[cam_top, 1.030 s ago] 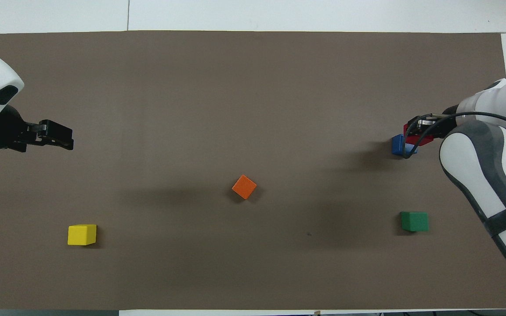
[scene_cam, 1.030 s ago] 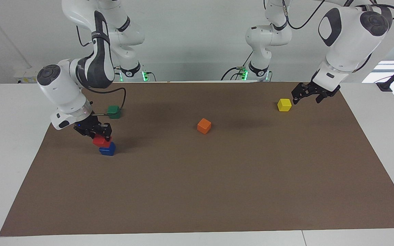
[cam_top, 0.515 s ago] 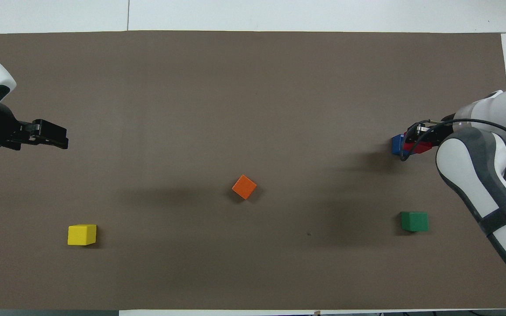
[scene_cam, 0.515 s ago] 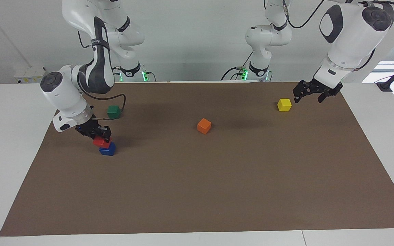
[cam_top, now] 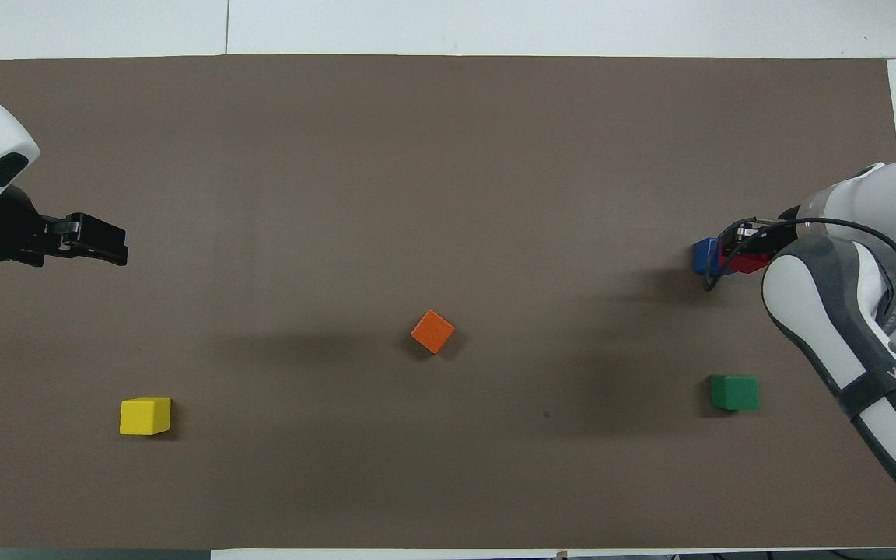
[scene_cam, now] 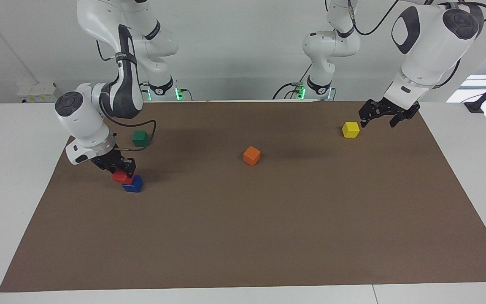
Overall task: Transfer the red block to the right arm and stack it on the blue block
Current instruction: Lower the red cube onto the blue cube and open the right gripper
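You get bright, even light from above in both views, and everything stays sharp to the edges. The matte brown table mat [scene_cam: 268,236] shows no glare. Soft, blurred shadows of the arms spread across it near the small orange cube [scene_cam: 252,155]; each cube throws only a short, faint shadow. At the facing view's right edge, a bright window patch [scene_cam: 479,88] washes out to white.

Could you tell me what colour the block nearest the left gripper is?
Yellow block, clearest in the facing view.
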